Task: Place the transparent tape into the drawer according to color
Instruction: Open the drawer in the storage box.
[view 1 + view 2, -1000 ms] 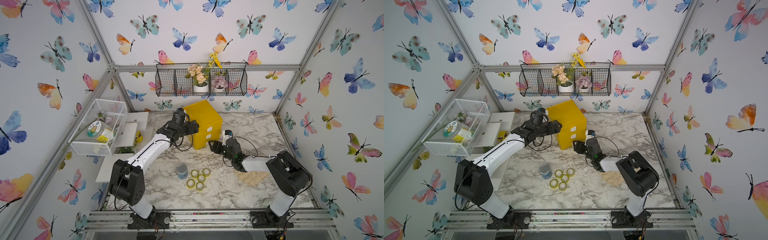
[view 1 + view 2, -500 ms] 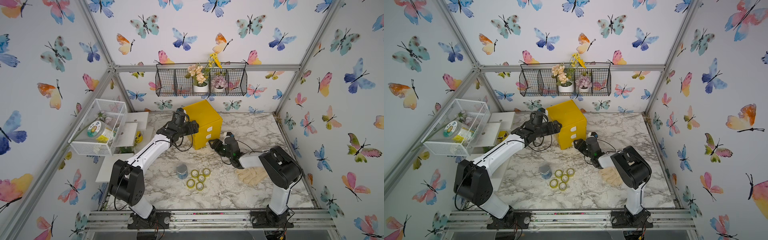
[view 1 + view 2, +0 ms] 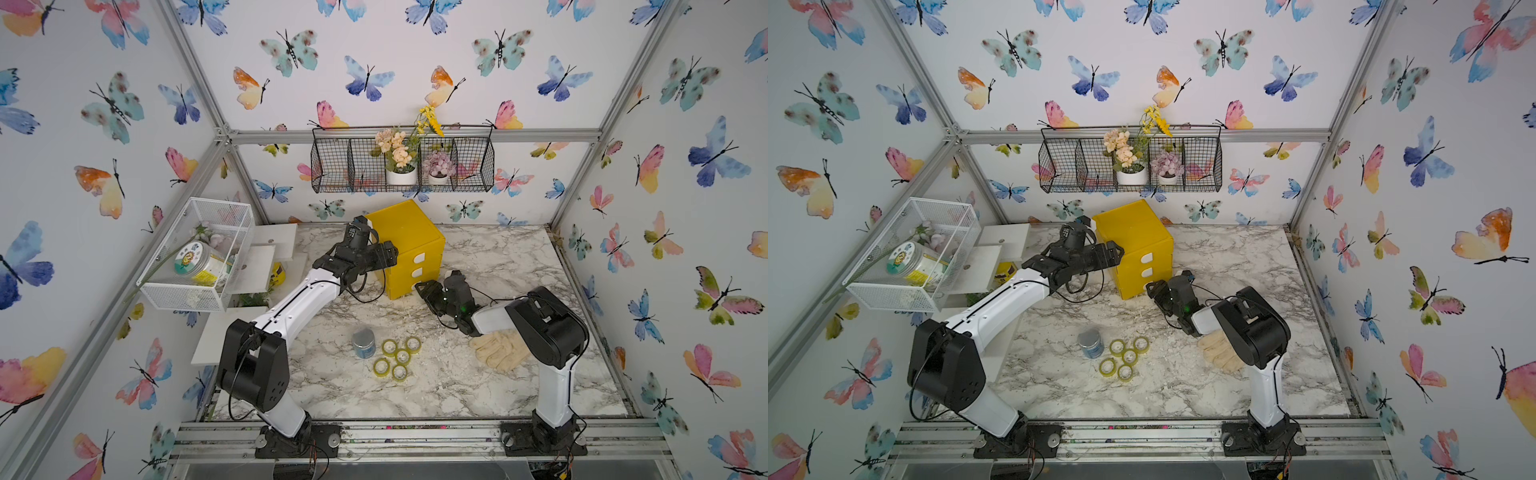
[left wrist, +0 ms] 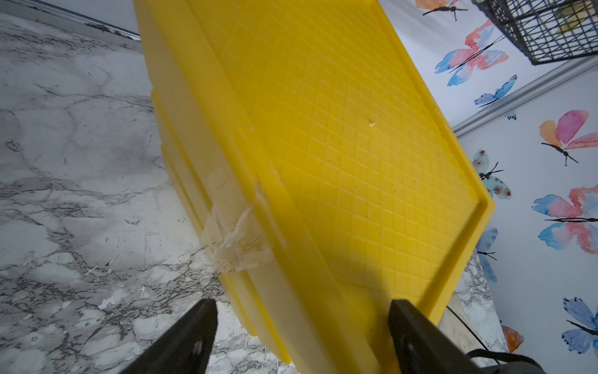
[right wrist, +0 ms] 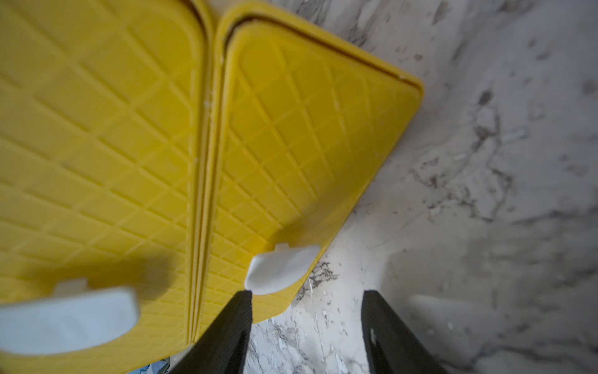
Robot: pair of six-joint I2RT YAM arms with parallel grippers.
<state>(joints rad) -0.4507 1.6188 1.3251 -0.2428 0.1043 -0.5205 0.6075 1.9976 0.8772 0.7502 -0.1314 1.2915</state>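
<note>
1. Five yellow-green tape rolls [image 3: 402, 357] lie clustered on the worktop [image 3: 478, 257], lower centre in both top views, just beside a blue-grey jar [image 3: 363, 343].
2. Astride the upper edge of the yellow cabinet [image 3: 405, 241] sits the left tool [image 4: 302, 304] — jaws apart.
3. Jaws also apart on the right tool [image 5: 307, 294] — nothing between them, one finger just beside the white tab [image 5: 281, 268] of the bottom drawer [image 5: 291, 145], which is shut.
</note>
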